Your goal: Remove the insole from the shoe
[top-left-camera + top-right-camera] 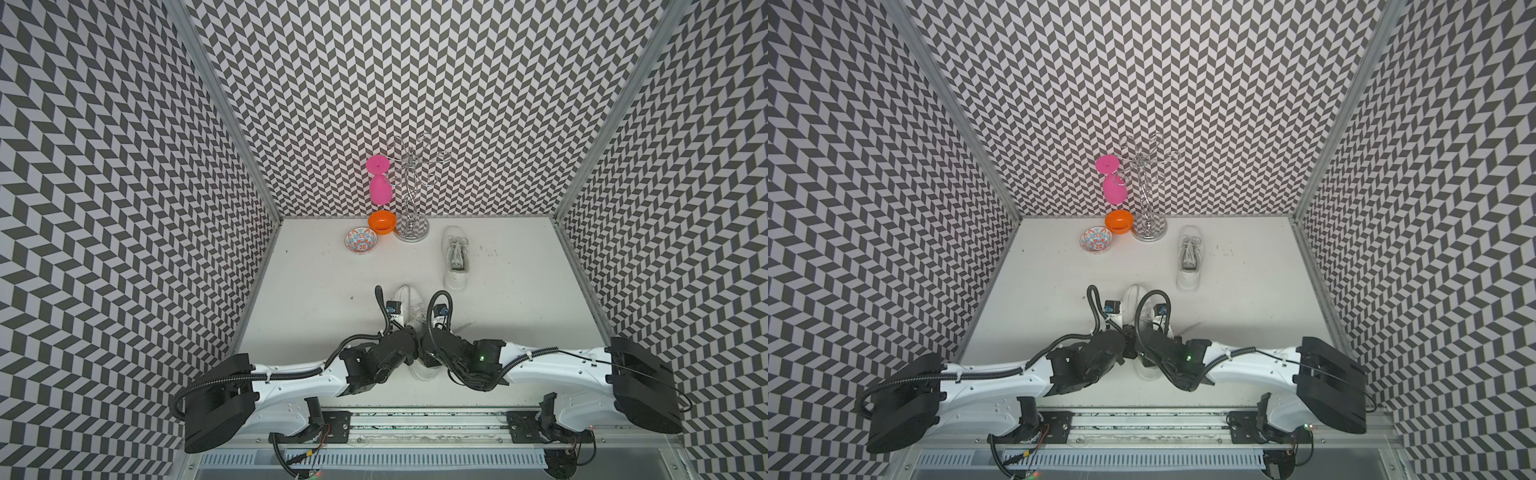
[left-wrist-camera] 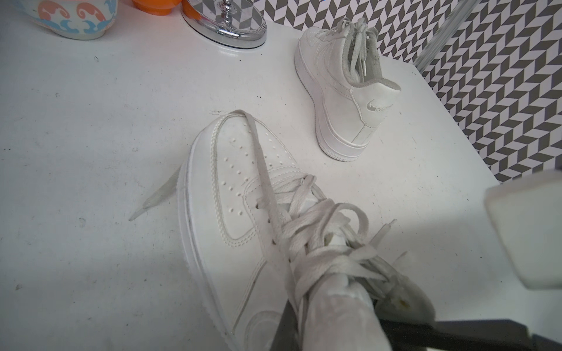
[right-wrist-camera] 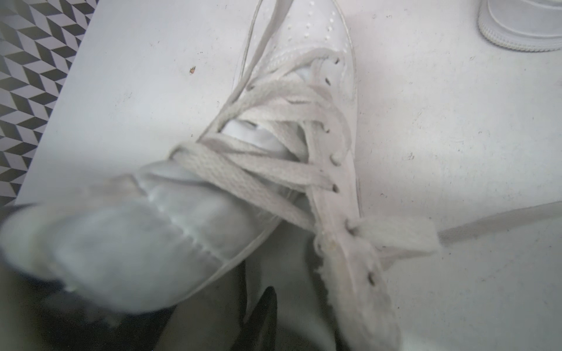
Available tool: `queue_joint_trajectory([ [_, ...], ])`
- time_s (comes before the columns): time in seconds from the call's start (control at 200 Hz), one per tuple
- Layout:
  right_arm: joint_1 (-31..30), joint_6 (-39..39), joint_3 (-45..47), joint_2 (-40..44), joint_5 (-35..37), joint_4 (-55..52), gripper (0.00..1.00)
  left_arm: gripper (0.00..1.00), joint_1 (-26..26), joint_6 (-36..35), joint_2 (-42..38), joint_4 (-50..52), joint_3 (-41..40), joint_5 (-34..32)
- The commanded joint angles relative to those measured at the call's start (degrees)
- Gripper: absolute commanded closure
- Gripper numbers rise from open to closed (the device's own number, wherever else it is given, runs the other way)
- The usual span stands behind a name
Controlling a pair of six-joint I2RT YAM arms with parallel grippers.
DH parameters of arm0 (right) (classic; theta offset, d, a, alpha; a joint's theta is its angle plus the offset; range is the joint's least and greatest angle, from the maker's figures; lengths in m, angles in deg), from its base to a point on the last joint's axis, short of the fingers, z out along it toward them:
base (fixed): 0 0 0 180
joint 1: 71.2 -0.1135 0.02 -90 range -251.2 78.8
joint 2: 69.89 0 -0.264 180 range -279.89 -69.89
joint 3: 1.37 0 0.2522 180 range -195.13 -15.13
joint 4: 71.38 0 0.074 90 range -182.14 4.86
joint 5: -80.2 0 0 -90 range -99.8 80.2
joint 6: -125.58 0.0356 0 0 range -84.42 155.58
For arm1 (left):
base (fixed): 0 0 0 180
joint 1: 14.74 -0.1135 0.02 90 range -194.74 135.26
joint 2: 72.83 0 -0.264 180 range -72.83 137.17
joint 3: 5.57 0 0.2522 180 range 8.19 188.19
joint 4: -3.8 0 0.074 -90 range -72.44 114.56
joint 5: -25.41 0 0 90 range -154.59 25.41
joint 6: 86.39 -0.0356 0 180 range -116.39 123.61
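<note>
Both of my arms reach inward from their bases on the near rail. The left arm and right arm lie low and almost level, and their wrists meet over the rear half of the white sneaker. That shoe stands on the white table, near the front and about midway across, toe toward the back wall. Its laces are loose and tangled.

The left gripper is clenched, its black tips buried among the laces at the shoe's mouth. I cannot tell what, if anything, is pinched there. The right gripper has its black fingers at the shoe's opening, next to the frayed eyelet strip. I cannot tell whether it is gripping or released. The insole is hidden inside the shoe in every view.

The second white sneaker stands well apart, farther back and to the right. Its heel carries a grey swoosh with small lettering beside it that I cannot read. At the back edge are a patterned bowl, an orange bowl and a chrome stand.
</note>
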State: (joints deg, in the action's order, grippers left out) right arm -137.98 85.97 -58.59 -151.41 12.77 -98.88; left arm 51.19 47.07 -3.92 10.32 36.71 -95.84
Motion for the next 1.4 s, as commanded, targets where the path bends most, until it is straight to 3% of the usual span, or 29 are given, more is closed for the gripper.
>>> queue_joint_trajectory([
  [0.0,4.59,-1.39,1.44,-3.23,8.3,-5.4,0.66,1.0,1.4,1.0,-1.34,-5.04,1.12,0.9],
  [0.215,8.03,-4.16,-0.65,-9.28,3.54,-5.67,0.66,1.0,1.45,0.61,-0.69,-5.41,1.01,1.17],
  [0.656,8.56,-8.86,-4.2,-19.8,-3.33,-4.96,0.68,1.0,-0.92,2.2,-1.25,-6.59,-2.8,2.59],
  [0.906,8.73,-10.29,-5.74,-23.37,-6.01,-4.13,0.78,1.0,-2.76,2.98,-3.24,-7.15,-5.77,3.84],
  [1.046,8.67,-10.38,-5.25,-20.03,-5.66,-2.56,0.86,1.0,-3.05,3.12,-3.32,-7.08,-6.06,3.83],
  [1.397,8.8,-9.31,-0.14,-0.78,-4.15,5.62,1.0,1.0,-3.11,2.73,-1.0,-6.99,-5.28,4.15],
])
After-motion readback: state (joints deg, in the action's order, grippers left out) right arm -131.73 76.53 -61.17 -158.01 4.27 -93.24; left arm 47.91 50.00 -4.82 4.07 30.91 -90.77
